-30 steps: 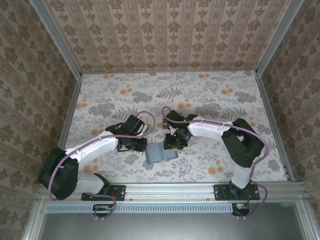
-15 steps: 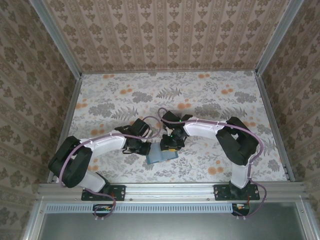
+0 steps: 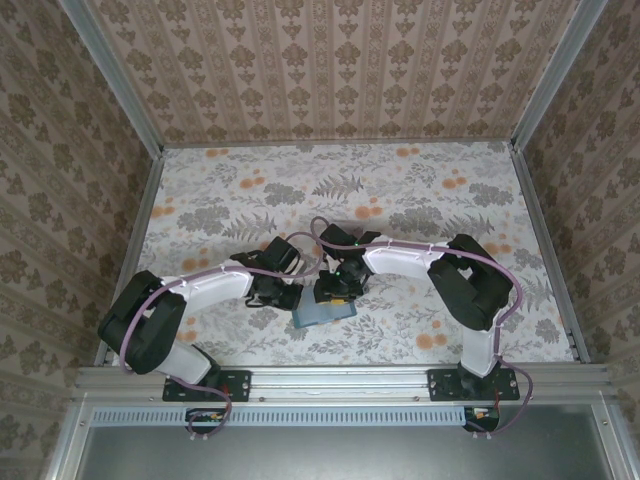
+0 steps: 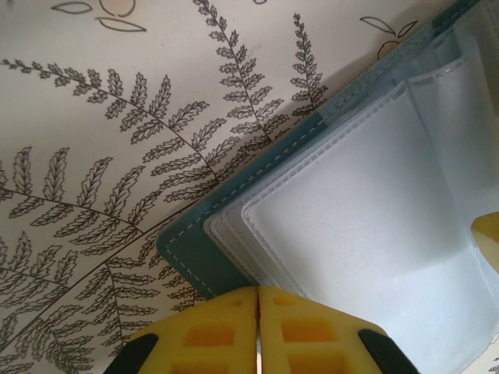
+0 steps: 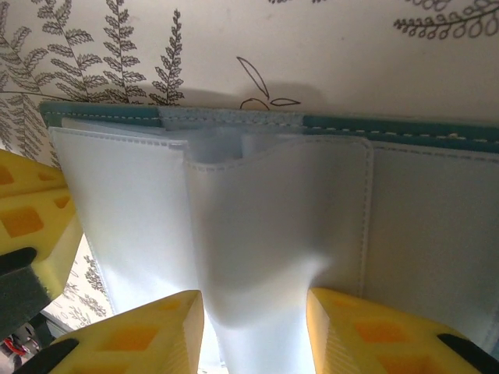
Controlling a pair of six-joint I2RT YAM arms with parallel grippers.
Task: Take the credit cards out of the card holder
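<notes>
At card holder left edge, left gripper closed, pinning it flat; right gripper part-open astride clear sleeve, presumably to reach cards

The table wears a pale cloth printed with grey fern leaves and small orange blossoms — the ferns show as fine dark line drawings in the wrist views. Around the table stand three walls papered in tan with vertical stripes and damask motifs. Grey metal posts rise at the far corners, and a slotted aluminium rail runs along the table's near edge — light is even and soft.
</notes>
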